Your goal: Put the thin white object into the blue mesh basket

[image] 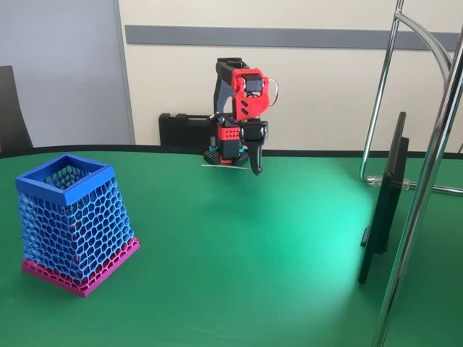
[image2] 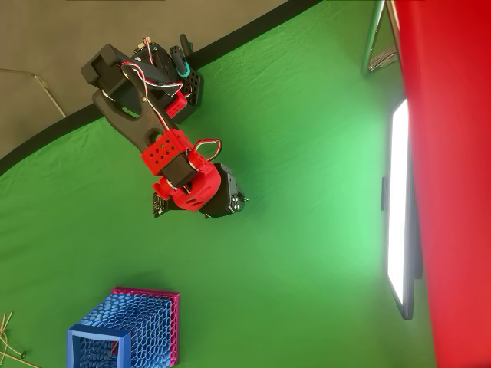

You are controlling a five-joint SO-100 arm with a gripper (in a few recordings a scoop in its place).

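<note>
The blue mesh basket (image: 72,224) stands upright on the green table at the left, its pink base band on the cloth; in the overhead view the basket (image2: 126,331) sits at the bottom left. Inside its opening a short thin reddish line (image2: 114,346) slants. The red and black arm is folded at the back of the table. Its gripper (image: 255,165) points down just above the cloth, far from the basket, and the fingers look shut on the thin white object. From above, the gripper (image2: 227,201) is mostly hidden under the wrist.
A dark flat panel (image: 383,210) stands on edge at the right, with chrome tubes (image: 427,181) beside it. A thin pale strip (image: 221,165) is held in the gripper. Several thin yellowish strands (image2: 8,341) lie at the bottom left edge. Open green cloth lies between arm and basket.
</note>
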